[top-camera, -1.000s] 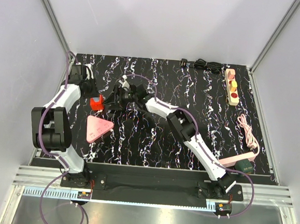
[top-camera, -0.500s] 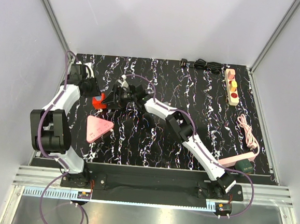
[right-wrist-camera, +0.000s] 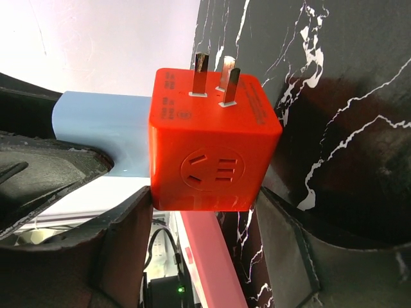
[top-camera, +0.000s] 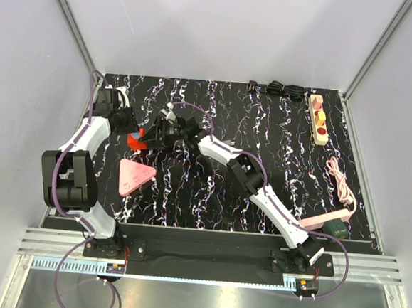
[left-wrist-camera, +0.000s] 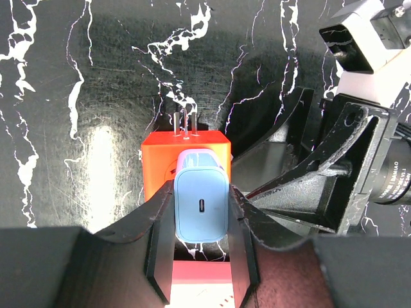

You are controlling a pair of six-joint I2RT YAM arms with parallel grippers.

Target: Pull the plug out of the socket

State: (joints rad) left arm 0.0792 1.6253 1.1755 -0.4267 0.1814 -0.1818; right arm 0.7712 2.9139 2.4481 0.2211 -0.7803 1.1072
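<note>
Left tool (left-wrist-camera: 200, 215) clamped tight on blue plug (right-wrist-camera: 96, 122), still seated in orange socket cube (left-wrist-camera: 192, 142) just past its tips; right tool (right-wrist-camera: 205, 206) straddles the cube, jaws spread, contact unclear; beige strip (top-camera: 318, 120) lies well apart from both.

Pale blue plug (left-wrist-camera: 201, 205), orange-red socket cube (right-wrist-camera: 212, 157) (table (top-camera: 265, 130) black, veined white)

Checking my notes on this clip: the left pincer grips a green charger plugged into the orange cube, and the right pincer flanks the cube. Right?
The colour is wrong: the charger is light blue, not green, as the left wrist view shows. The rest stands: the left pincer grips it, it is plugged into the orange cube, and the right pincer flanks the cube.
</note>
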